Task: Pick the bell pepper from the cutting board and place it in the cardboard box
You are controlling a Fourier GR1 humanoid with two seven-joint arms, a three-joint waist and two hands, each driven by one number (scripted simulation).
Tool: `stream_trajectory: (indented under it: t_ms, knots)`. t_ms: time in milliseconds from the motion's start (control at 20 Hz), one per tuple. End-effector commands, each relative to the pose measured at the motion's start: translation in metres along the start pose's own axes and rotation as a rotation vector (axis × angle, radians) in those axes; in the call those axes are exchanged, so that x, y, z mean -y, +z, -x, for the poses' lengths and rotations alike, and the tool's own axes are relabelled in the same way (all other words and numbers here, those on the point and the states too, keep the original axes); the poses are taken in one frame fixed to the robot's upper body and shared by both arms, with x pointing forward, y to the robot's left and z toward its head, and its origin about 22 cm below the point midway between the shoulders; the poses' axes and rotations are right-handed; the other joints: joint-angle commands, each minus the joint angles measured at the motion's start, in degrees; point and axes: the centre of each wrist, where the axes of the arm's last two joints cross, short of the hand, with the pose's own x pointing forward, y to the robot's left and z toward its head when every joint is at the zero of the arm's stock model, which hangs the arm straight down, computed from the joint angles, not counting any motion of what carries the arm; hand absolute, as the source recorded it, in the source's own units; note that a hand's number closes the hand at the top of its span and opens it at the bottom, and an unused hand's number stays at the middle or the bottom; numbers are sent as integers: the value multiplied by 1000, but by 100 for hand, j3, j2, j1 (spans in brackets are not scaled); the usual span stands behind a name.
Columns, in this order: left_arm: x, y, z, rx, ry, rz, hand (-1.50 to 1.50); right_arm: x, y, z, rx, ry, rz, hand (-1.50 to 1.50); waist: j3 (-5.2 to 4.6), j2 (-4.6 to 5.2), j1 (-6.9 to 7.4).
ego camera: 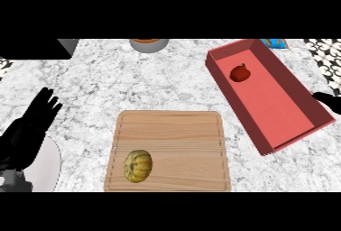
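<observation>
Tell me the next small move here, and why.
Probably draw the right hand back from the red box and rest it: the bell pepper already lies inside the box, near its far end, with no hand on it. Only a yellow squash sits on the cutting board, so nothing seems left to carry.

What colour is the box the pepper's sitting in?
Red, with darker red walls; the box shows best in the head view.

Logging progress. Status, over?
Left hand open, resting at left edge. Right hand at right of box. Pepper lying in box. Squash on cutting board, out of the way.
</observation>
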Motion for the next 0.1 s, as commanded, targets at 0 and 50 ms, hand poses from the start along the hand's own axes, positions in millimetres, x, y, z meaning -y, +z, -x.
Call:
stream_trajectory:
  t_ms: [0,50]
  knots:
    - [9,-1,5,8,1,7,0,19,9,18,8,9,-26,-150,0,7,22]
    - [7,3,-6,-6,7,-2,0,24,2,21,7,18,-15,-150,1,7,31]
